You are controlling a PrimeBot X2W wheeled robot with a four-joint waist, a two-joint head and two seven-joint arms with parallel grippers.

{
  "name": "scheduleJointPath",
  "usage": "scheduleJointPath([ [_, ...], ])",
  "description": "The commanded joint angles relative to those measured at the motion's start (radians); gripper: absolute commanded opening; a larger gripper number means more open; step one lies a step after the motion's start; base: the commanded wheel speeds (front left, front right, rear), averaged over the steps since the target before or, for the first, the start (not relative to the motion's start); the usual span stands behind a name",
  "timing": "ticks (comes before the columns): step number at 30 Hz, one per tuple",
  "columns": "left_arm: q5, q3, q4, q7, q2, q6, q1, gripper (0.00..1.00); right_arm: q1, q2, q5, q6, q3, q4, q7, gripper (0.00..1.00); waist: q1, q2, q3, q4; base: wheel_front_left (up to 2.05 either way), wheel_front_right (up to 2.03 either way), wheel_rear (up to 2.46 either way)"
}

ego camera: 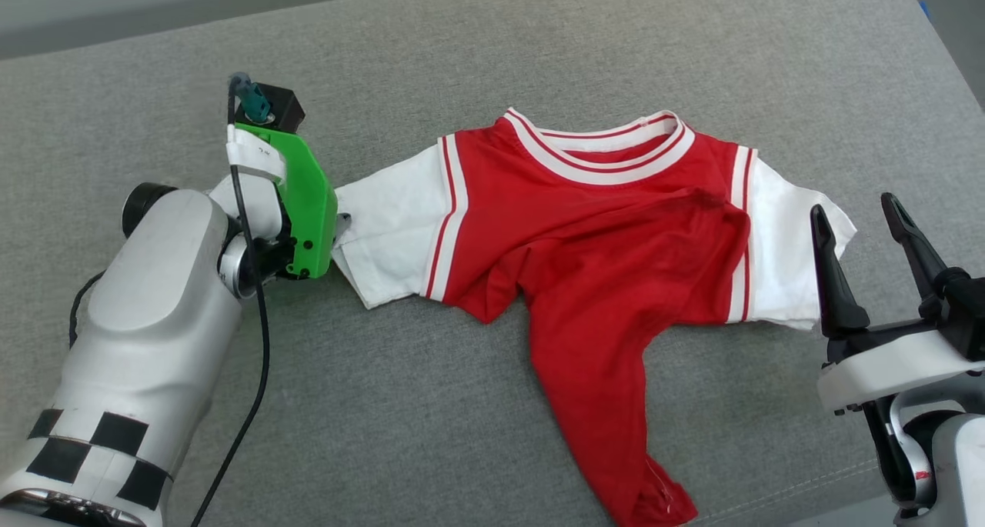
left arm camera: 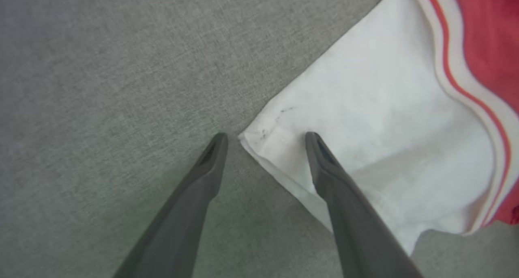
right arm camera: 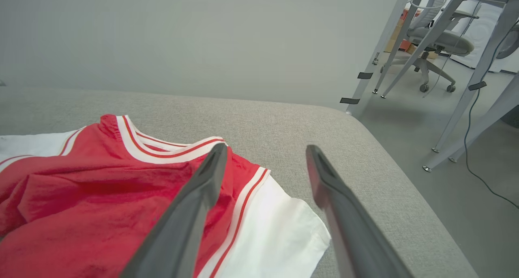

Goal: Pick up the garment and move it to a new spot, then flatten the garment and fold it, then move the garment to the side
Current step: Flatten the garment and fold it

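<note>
Light, limp garment lies crumpled between the grippers. Left gripper, jaws spread and empty, straddles its white sleeve corner, likely the best pinch point; right gripper, likewise spread, stands beside the other sleeve.

A grey woven upholstered surface spreads wide, rounded at its corner; behind it a plain pale wall; beside it a smooth grey floor — slanted metal legs, a wheeled office chair, a trailing black cable; the light is soft and even.
</note>
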Motion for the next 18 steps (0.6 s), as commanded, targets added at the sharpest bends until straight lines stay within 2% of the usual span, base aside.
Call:
scheduleJointPath([
  [1,0.010,-0.011,0.016,-0.010,0.010,-0.006,-0.011,1.00,-0.014,0.007,-0.001,-0.001,0.001,0.008,-0.008,1.00,-0.0001,0.0000,0.025,-0.030,0.00,0.00,0.00],
  [7,0.026,-0.061,0.082,-0.006,0.030,-0.007,0.001,1.00,-0.014,0.016,-0.008,-0.001,-0.008,0.017,-0.012,1.00,-0.0001,0.0000,0.025,-0.034,0.00,0.00,0.00],
  [8,0.014,-0.063,0.094,0.005,0.027,-0.007,0.006,0.60,-0.014,0.016,-0.009,-0.001,-0.008,0.015,-0.012,1.00,-0.0001,0.0000,0.024,-0.033,0.00,0.00,0.00],
  [9,0.003,-0.065,0.101,0.015,0.025,-0.008,0.011,0.00,-0.014,0.017,-0.010,-0.001,-0.008,0.014,-0.011,1.00,-0.0001,0.0000,0.023,-0.031,0.00,0.00,0.00],
  [13,-0.035,-0.079,0.097,0.025,0.027,-0.008,0.026,0.00,-0.013,0.012,-0.013,-0.001,-0.008,0.010,-0.005,1.00,-0.0001,0.0000,0.011,-0.020,0.00,0.00,0.00],
  [18,-0.079,-0.035,0.074,-0.077,0.049,-0.008,0.048,0.00,-0.004,-0.005,-0.014,-0.001,-0.012,0.010,0.014,1.00,-0.0001,0.0000,-0.026,0.005,0.00,0.00,0.00],
])
